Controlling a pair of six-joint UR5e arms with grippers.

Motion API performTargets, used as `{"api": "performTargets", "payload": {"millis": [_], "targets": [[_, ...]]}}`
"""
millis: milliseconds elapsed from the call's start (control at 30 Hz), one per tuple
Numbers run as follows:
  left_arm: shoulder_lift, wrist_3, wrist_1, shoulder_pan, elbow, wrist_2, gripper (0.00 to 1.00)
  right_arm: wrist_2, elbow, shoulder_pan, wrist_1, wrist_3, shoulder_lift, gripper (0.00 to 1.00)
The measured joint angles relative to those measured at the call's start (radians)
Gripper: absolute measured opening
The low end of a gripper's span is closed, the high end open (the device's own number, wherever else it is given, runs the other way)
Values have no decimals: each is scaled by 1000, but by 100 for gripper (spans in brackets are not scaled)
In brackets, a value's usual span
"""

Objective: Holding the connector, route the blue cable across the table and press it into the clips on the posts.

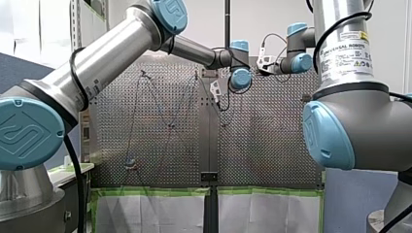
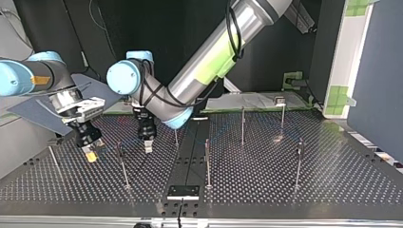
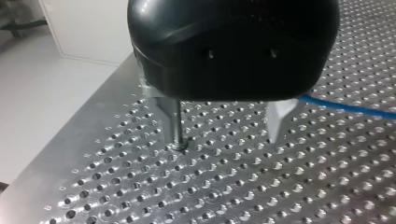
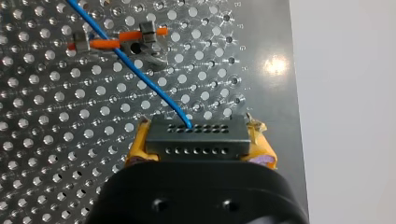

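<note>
Right wrist view: my right gripper (image 4: 198,142) clamped on connector (image 4: 196,133), yellow pads (image 4: 137,147) either side. Blue cable (image 4: 140,74) leaves connector toward 11 o'clock and crosses clip (image 4: 140,39); can't tell if seated. Left wrist view shows my left gripper (image 3: 225,120) spread wide, holding nothing, post (image 3: 176,126) beside one finger, blue cable at its 3 o'clock. Only top view shows both: my right gripper at 9 o'clock of my left gripper, low over table (image 2: 285,190).
</note>
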Motion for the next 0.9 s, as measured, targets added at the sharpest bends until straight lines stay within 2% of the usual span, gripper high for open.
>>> {"api": "performTargets", "payload": {"millis": [333, 467, 600, 900], "targets": [[3, -34, -89, -27, -12, -3, 100, -1, 0, 0, 1, 0, 0, 0], [10, -47, -123, -44, -12, -23, 100, -1, 0, 0, 2, -1, 0, 0], [15, -52, -135, -56, -12, -43, 100, -1, 0, 0, 2, -1, 0, 0], [41, -53, -133, -81, -36, -56, 100, -1, 0, 0, 3, 0, 0, 0]]}}
